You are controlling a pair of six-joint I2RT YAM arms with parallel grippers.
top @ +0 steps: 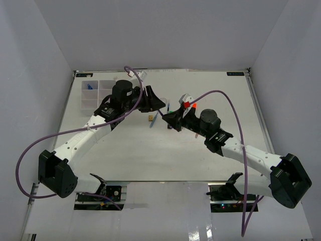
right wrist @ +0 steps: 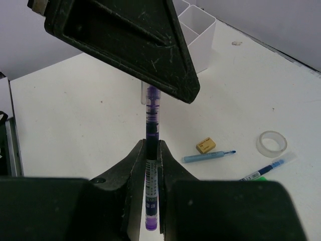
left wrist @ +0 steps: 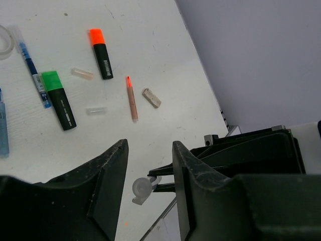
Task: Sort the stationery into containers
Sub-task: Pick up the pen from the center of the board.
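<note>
Translucent white organiser tray, with rectangular compartments, at the far-left corner of the counter. Left pincer: scuffed black fingers spread apart, holding nothing, near the blocky green-capped highlighter and orange-capped highlighter lying mid-counter. Right pincer: clamped on a slim purple pen; smooth white surface runs to the right edge.

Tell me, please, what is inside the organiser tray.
In the organiser tray, a small blue item lies in the far left corner compartment; the other compartments in view look empty. The left arm covers the tray's near-right part, so that is unknown.
</note>
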